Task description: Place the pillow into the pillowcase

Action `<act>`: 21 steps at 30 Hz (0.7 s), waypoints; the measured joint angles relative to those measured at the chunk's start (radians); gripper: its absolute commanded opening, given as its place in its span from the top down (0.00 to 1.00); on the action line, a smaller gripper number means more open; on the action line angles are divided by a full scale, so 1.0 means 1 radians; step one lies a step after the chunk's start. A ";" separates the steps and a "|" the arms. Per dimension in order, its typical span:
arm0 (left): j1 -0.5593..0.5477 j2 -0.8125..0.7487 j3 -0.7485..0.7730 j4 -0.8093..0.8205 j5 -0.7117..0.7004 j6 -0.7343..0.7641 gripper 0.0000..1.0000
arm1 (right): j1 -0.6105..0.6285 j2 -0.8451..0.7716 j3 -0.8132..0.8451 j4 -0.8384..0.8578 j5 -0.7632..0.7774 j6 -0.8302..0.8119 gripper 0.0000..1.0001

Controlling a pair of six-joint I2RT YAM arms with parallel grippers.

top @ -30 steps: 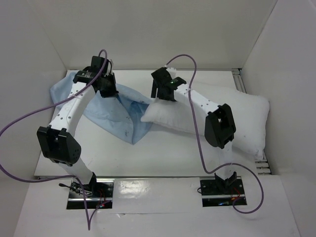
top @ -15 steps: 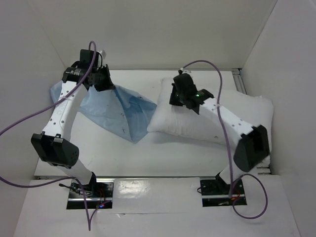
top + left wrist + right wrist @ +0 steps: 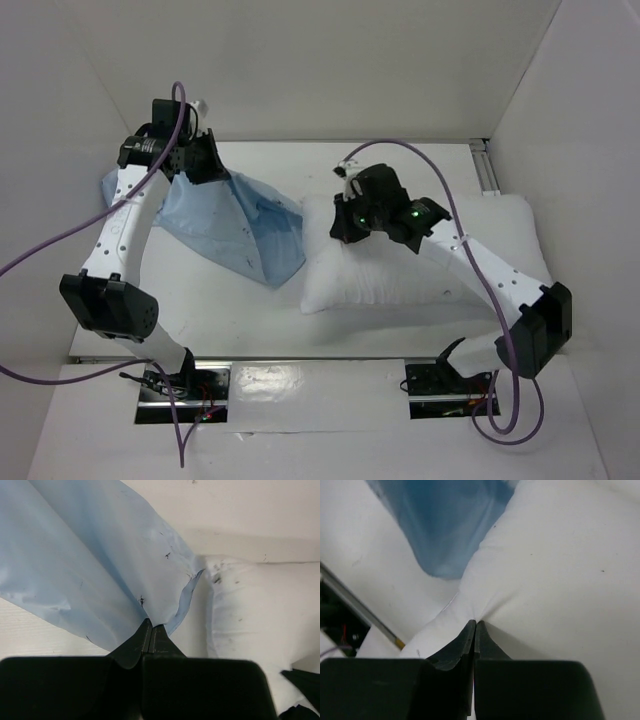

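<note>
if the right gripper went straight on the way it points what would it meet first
The pillow: the right gripper has its jaws shut on a fold of it. Straight beyond lies the pillowcase, likely next, though depth is unclear.

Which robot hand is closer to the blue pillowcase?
Left. The left gripper is shut on the pillowcase itself; the right gripper is off to its side, pinching the pillow.

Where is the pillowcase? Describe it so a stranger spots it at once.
On the white table, look to the far left. The pillowcase is there, pinched in the left gripper. Unlike the plump white pillow beside it, it is thin, limp and light blue.
</note>
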 measured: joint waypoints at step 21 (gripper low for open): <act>0.023 -0.019 -0.072 0.000 0.004 0.002 1.00 | 0.202 0.184 0.196 -0.129 -0.061 -0.111 1.00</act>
